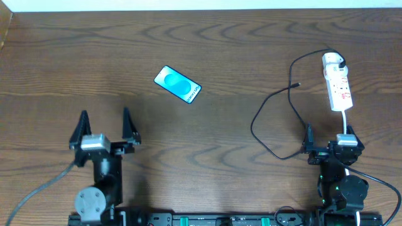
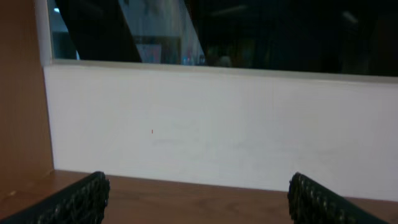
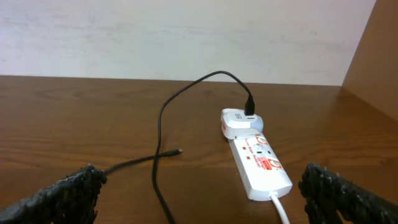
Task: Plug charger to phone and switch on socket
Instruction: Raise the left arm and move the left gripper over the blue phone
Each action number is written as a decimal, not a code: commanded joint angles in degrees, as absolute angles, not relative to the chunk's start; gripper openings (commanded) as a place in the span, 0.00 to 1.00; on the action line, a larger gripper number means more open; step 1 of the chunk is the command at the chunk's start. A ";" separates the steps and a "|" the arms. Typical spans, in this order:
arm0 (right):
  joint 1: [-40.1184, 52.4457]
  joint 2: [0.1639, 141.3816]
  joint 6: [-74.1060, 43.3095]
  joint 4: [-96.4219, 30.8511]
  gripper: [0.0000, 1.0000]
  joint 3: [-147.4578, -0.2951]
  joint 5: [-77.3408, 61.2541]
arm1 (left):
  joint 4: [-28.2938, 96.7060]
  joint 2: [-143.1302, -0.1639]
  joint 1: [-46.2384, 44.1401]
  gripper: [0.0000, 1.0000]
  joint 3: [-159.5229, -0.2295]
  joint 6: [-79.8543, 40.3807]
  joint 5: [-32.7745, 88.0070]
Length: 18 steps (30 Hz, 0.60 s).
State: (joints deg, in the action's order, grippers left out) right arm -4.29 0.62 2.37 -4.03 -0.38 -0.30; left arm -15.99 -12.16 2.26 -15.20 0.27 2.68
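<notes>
The phone (image 1: 178, 84), blue-cyan screen up, lies angled at the table's middle back. The white socket (image 1: 337, 85) lies at the far right, also in the right wrist view (image 3: 261, 163). A white plug (image 3: 237, 122) sits in its far end. The black charger cable (image 1: 254, 125) loops left from the plug, and its connector tip (image 3: 177, 152) lies free on the table. My left gripper (image 1: 103, 122) is open and empty, in front of and left of the phone. My right gripper (image 1: 328, 135) is open and empty, just in front of the socket's near end.
The socket's thick white cord (image 1: 345, 118) runs toward my right arm, passing between the right fingers (image 3: 280, 208). A white wall (image 2: 217, 124) borders the table's far edge. A wooden side panel (image 3: 373, 56) stands at the right.
</notes>
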 commanded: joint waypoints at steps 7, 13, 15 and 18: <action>-4.40 0.32 2.87 -4.32 0.99 -0.32 -0.34 | -4.14 -30.52 2.55 0.91 -35.14 -3.20 2.61; -4.40 0.32 2.87 -4.32 0.99 -0.32 -0.34 | 7.57 -39.24 2.28 0.92 -46.24 -3.79 2.59; -4.40 0.32 2.87 -4.32 0.99 -0.32 -0.34 | 9.93 -42.30 2.28 0.92 -49.50 -5.61 2.59; -4.40 0.32 2.87 -4.32 0.99 -0.32 -0.34 | 14.52 -47.75 2.17 0.91 -55.13 -10.31 2.61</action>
State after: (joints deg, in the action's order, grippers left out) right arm -4.29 0.62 2.37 -4.05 -0.38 -0.30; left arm 12.01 -43.59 2.24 -49.67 -5.19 2.68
